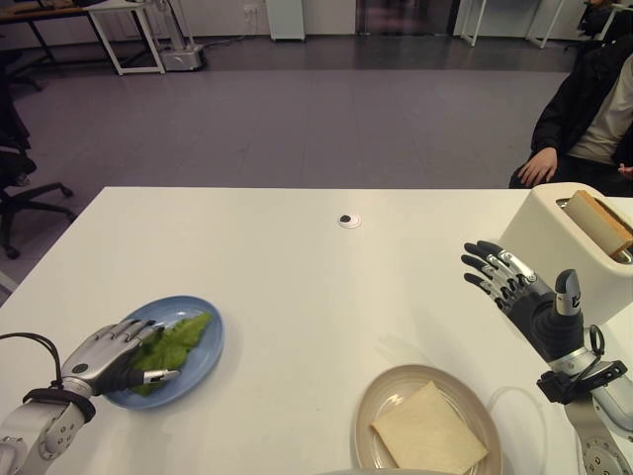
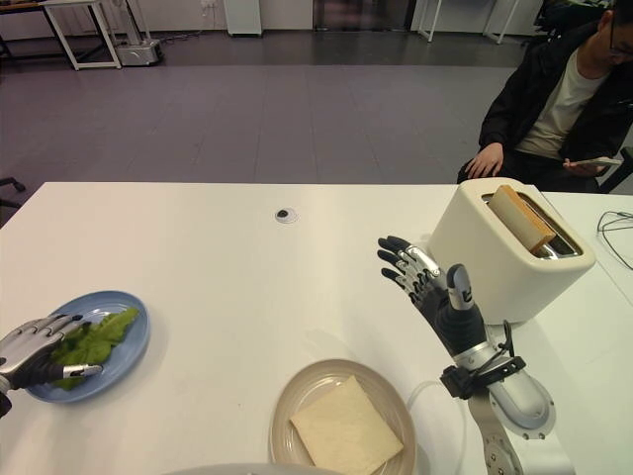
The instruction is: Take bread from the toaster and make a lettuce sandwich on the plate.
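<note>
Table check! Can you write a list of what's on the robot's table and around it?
Surface: white table.
Job's things: toaster with one bread slice sticking up; beige plate holding a second slice; lettuce on blue plate.
Clutter: small round disc mid-table.
Hands: left hand open over the lettuce; right hand open beside the toaster, holding nothing.
Cables: black cable at the left wrist; thin cable past the toaster.
Surroundings: grey floor, office chair, white-legged table.

Left of the toaster, whose slot holds a bread slice, and nearer the table's front edge, sits the plate bearing a second slice; far left of the toaster, lettuce lies on a dish.
</note>
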Controlling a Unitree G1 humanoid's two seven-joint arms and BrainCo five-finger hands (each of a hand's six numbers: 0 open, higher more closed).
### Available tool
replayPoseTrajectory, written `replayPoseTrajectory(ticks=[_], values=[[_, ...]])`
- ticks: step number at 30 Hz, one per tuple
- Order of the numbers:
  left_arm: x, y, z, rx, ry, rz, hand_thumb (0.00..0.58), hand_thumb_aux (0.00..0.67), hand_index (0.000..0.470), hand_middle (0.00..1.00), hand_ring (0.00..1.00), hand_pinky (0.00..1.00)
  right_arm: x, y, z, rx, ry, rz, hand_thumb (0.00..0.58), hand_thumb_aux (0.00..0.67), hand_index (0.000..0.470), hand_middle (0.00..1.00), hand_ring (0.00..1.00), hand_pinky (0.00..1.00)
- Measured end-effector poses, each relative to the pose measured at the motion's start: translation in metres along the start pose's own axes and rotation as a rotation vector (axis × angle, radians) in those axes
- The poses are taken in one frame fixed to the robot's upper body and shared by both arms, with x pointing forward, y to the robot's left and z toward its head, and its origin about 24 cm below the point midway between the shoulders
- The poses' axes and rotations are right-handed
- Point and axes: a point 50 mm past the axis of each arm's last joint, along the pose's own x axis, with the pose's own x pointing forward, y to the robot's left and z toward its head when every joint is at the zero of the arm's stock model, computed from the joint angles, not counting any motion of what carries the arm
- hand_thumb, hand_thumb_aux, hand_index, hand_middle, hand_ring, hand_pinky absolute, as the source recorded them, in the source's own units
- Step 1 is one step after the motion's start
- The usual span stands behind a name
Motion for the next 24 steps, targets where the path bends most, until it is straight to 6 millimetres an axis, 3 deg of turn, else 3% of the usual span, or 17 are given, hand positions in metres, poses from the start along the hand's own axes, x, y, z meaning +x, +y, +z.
replayPoseTrajectory(ticks=[1,12,14,17,21,24], values=[[0.001,0.001,0.001,-0.005,-0.002,0.012,0.58,0.67,0.47,0.0,0.0,0.0,0.0,0.0,0.0,0.0,0.001,0.0,0.0,0.0,0.0,0.0,0.0,0.0],[0.003,0.013,0.007,-0.046,-0.026,0.104,0.58,0.67,0.47,0.0,0.0,0.0,0.003,-0.001,0.002,-0.002,-0.006,-0.002,0.0,0.0,0.0,0.0,0.0,0.0],[0.003,0.022,0.009,-0.105,-0.037,0.149,0.58,0.67,0.47,0.0,0.0,0.0,0.004,-0.001,0.002,-0.001,-0.004,-0.003,0.0,0.0,0.0,0.0,0.0,0.0],[0.002,0.031,0.018,-0.331,-0.062,0.195,0.58,0.67,0.47,0.0,0.0,0.0,0.005,-0.001,0.002,-0.002,-0.008,-0.003,0.0,0.0,0.0,0.0,0.0,0.0],[-0.001,0.043,0.048,-0.685,-0.207,0.198,0.58,0.67,0.47,0.0,0.0,0.0,0.006,-0.001,0.003,-0.002,-0.009,-0.005,0.0,0.0,0.0,0.0,0.0,0.0],[-0.005,0.057,0.093,-0.734,-0.398,0.199,0.58,0.67,0.47,0.0,0.0,0.0,0.007,-0.002,0.003,0.0,-0.009,-0.011,0.0,0.0,0.0,0.0,0.0,0.0]])
